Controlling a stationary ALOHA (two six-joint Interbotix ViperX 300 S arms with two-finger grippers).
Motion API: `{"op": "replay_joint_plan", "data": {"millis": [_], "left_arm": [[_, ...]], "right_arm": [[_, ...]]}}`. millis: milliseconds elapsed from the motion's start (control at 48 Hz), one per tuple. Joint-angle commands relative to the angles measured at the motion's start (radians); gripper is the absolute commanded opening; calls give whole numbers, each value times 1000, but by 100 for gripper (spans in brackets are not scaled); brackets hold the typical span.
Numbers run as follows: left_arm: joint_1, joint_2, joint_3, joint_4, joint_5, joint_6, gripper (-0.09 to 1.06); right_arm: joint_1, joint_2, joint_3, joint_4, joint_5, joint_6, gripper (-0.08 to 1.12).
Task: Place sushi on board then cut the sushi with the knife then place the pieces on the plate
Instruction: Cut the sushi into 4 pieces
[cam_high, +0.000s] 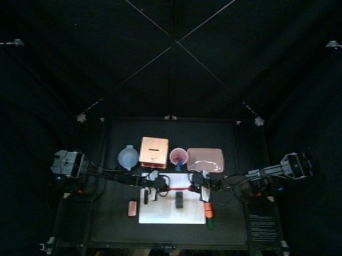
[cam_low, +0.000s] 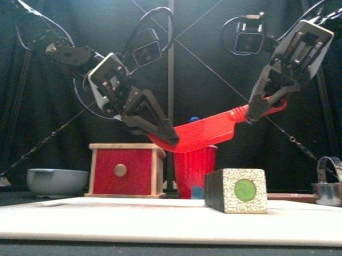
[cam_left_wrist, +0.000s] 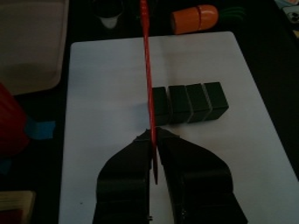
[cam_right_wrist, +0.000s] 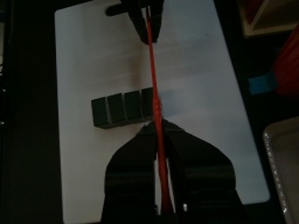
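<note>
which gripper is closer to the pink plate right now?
Right. The right gripper holds one end of the red knife just in front of the pink plate; the left gripper holds the other end farther left, in front of the wooden box.

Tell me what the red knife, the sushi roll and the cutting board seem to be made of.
The red knife: likely moulded plastic; one smooth, uniform red throughout. The sushi roll: square dark blocks, speckled white face with green centre; painted wood or plastic, cannot tell which. The cutting board: probably plastic; flat, plain white, matte.
</note>
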Motion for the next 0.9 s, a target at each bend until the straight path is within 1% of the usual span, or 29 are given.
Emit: {"op": "replay_joint_plan", "data": {"millis": [21, 104, 312, 458, 708, 896], "left_arm": [[-17, -3, -17, -2, -5, 0, 47], [-29, 3, -21, -2, -5, 0, 47], [-38, 26, -37, -2, -2, -3, 47], [-38, 43, -49, -9, 3, -2, 47], [-38, 67, -67, -9, 3, -2, 47], [-38, 78, -69, -9, 3, -2, 47]], "right_arm": [[26, 2, -5, 41, -12, 3, 27], [43, 17, 2, 74, -9, 3, 27], [61, 40, 17, 141, -8, 3, 27], [63, 55, 21, 150, -5, 3, 27], [63, 80, 23, 156, 14, 3, 27], [63, 91, 23, 158, 34, 3, 27]]}}
